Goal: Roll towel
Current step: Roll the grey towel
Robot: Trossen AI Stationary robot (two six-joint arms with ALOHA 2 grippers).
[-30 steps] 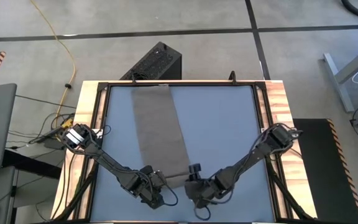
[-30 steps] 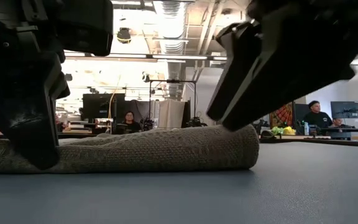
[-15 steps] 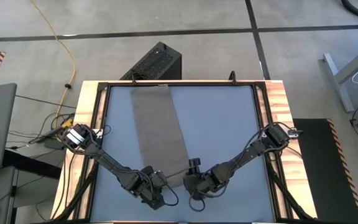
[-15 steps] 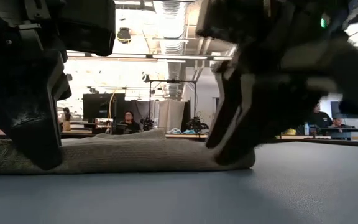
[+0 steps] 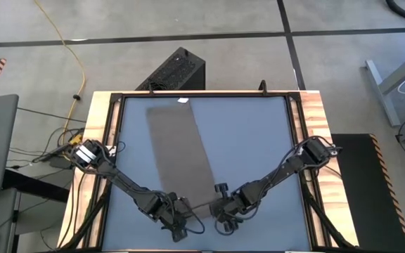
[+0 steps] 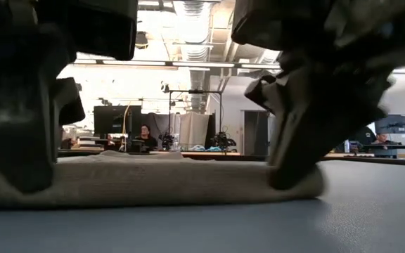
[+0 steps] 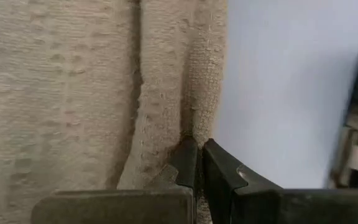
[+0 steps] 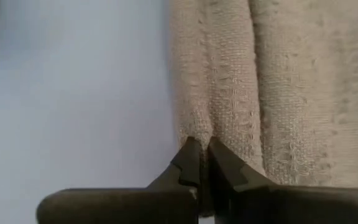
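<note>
I am pinching the towel [image 5: 181,151]'s near corners, left hand [image 5: 176,226] and right hand [image 5: 225,219] both clamped, at lower centre, ready for rolling.

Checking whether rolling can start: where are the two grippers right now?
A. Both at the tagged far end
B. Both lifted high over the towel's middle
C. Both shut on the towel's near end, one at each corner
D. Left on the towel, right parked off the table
C: the left gripper and right gripper each pinch an edge of the towel at its near end.
</note>
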